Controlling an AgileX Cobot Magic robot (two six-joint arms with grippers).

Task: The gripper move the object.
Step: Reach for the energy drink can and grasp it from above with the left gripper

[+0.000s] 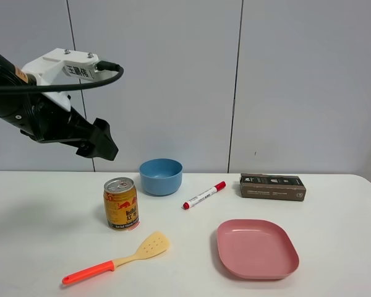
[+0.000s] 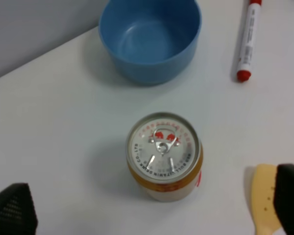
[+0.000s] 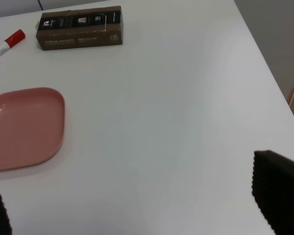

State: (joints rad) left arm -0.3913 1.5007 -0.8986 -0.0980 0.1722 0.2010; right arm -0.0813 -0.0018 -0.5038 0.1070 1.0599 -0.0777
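The gold-yellow can (image 1: 121, 204) with red bull logo stands upright on the white table, front left of the blue bowl. My left gripper (image 1: 101, 143) hangs high above the can, apart from it. In the left wrist view the can's silver pull-tab top (image 2: 163, 147) lies between the two black fingertips (image 2: 12, 210), which stand far apart, so the left gripper (image 2: 151, 203) is open and empty. My right gripper (image 3: 137, 205) is open and empty over bare table at the right; it does not show in the exterior view.
A blue bowl (image 1: 161, 176) stands behind the can. A red-capped marker (image 1: 204, 195), a brown box (image 1: 272, 187), a pink plate (image 1: 256, 249) and a yellow spatula with orange handle (image 1: 117, 257) lie around. The table's right edge (image 3: 264, 63) is near the right gripper.
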